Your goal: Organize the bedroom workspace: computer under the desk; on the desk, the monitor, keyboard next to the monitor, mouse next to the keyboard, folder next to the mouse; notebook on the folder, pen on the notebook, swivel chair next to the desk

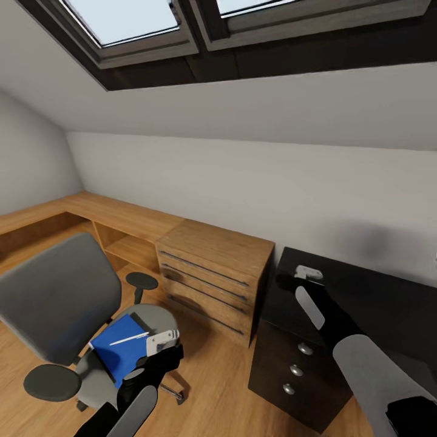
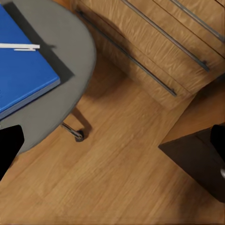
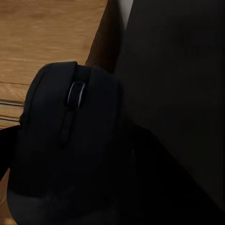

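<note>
Overhead, two skylights (image 1: 182, 24) sat in a sloped white ceiling. The chair (image 1: 60, 303) stood on the wood floor (image 1: 212, 376) at the head view's lower left, with the blue folder (image 1: 118, 349) flat on its grey seat and the white pen (image 1: 128, 338) lying on top of the folder. The left wrist view showed the same folder (image 2: 23, 70) and pen (image 2: 18, 47) on the seat (image 2: 70, 51), with one chrome leg and castor (image 2: 77, 136) on the floor below. The left gripper (image 1: 162, 341) hovered just beside the folder's near corner, above the seat edge; I could not tell whether its fingers were spread or pressed together.

Behind the chair ran a low light-wood cabinet (image 1: 121, 221) along the wall, and next to it a wood chest of drawers (image 1: 212, 273) with dark bar handles. Just right of that stood a black drawer unit (image 1: 297, 364) with round silver knobs under the glossy black desk (image 1: 376, 297). The right gripper (image 1: 306, 273) reached over the desk's near corner. In the right wrist view a black mouse (image 3: 65, 140) with a scroll wheel lay close before the camera, against the dark desk top (image 3: 178, 70), the wood chest of drawers beyond it. It seemed to sit between the fingers, but their grip on it could not be made out.
</note>
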You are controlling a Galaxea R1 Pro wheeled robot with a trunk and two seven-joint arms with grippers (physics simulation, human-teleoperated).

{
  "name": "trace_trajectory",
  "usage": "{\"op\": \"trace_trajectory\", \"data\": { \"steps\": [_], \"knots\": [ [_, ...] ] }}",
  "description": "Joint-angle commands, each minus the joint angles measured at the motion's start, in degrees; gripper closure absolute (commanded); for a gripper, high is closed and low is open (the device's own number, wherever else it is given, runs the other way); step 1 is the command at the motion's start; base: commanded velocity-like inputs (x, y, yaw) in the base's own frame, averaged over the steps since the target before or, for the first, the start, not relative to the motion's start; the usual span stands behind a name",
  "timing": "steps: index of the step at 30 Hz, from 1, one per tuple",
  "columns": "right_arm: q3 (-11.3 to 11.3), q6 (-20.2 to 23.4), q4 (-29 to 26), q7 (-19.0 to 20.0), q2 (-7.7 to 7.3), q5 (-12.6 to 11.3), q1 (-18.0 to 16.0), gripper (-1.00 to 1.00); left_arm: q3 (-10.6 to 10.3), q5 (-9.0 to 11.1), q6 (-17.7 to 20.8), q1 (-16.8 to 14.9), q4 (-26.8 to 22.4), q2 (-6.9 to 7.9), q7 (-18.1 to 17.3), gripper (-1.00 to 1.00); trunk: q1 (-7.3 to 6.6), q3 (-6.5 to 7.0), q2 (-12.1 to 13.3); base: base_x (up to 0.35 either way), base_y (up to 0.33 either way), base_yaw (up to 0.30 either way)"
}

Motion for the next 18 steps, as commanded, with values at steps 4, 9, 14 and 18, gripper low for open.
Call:
{"op": "trace_trajectory", "data": {
  "steps": [4, 9, 14, 18],
  "knots": [
    [-0.16, -0.01, -0.09, -1.92, -0.08, -0.82, -0.06, 1.00, -0.08, 0.33, 0.15, -0.07, 0.04, 0.11, 0.43, -1.00, 0.01, -0.08, -0.06, 0.000, 0.000, -0.012],
    [-0.51, -0.14, -0.09, -2.41, -0.08, -0.94, -0.06, 1.00, -0.12, -0.09, -0.07, -0.07, -0.03, 0.48, 0.43, -1.00, 0.01, -0.05, -0.06, 0.000, 0.000, -0.091],
    [-1.47, -0.15, -0.11, -2.47, -0.09, -0.94, -0.06, 1.00, -0.19, -0.10, -0.11, -0.07, -0.09, 0.83, 0.43, -1.00, 0.01, 0.04, -0.06, 0.000, 0.000, -0.229],
    [-2.03, -0.15, -0.25, -2.51, -0.37, -0.94, -0.06, 1.00, -0.21, -0.10, -0.11, -0.07, -0.24, 1.03, 0.43, -1.00, 0.01, 0.11, -0.06, -0.007, -0.007, -0.248]
  ]
}}
